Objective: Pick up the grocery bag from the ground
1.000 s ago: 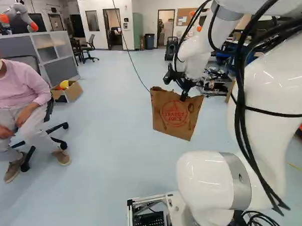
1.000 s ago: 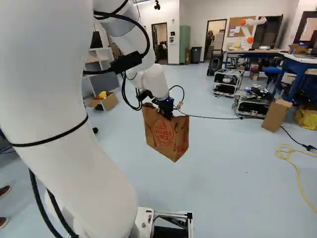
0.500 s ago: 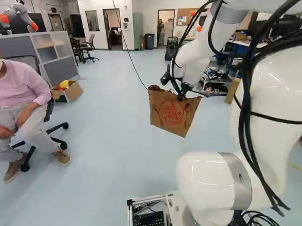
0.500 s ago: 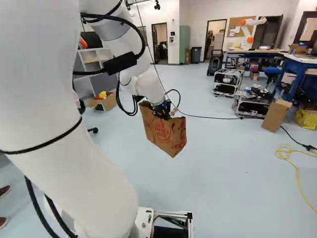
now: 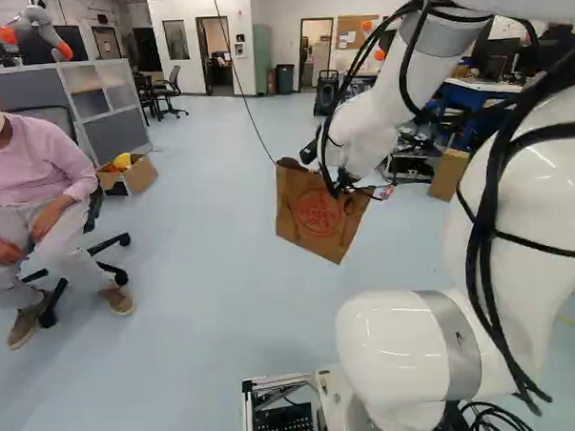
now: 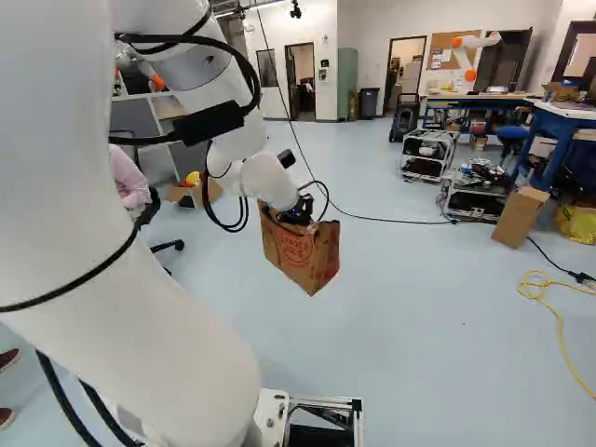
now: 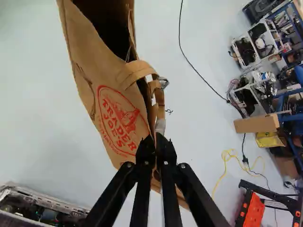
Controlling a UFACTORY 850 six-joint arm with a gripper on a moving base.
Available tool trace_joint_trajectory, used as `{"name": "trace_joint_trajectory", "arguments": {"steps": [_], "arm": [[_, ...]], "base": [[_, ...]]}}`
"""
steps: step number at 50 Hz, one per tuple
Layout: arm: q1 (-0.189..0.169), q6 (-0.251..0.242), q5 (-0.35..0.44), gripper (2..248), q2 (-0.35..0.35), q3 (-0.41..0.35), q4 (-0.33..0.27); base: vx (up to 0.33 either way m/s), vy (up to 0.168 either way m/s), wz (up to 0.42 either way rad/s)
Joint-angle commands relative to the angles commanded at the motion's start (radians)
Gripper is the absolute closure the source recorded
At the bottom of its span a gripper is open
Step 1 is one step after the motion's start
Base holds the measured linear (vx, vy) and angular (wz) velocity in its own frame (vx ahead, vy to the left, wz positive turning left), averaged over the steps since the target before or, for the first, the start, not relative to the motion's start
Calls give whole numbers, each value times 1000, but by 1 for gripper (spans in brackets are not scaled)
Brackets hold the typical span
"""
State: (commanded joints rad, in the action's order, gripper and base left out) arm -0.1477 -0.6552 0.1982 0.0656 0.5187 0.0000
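Observation:
The brown paper grocery bag, with a red round print, hangs tilted in the air in both base views, a bag in the left one and the same bag in the right one. At its top edge is my gripper, partly hidden by cables. In the wrist view my gripper is shut on the bag near the top edge, beside its paper handles. The bag's mouth gapes open ahead of the fingers.
A seated person is at the left of the left base view. A cardboard box stands by the grey partition. Metal-framed machines, a carton and a yellow cable lie to the right. Another robot is far back.
The arm has swung with the bag held in its gripper, the bag shifting a little to the left in both base views. The base has stayed still.

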Motion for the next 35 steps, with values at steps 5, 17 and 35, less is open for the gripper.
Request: {"name": "trace_joint_trajectory", "arguments": {"steps": [5, 17, 35], "arm": [[12, 55, 56, 225, 18, -36, 0], [41, 184, 189, 225, 60, -121, 0], [79, 350, 360, 225, 114, -230, 0]], "base": [[0, 0, 0], [0, 0, 0], [0, 0, 0]]}}
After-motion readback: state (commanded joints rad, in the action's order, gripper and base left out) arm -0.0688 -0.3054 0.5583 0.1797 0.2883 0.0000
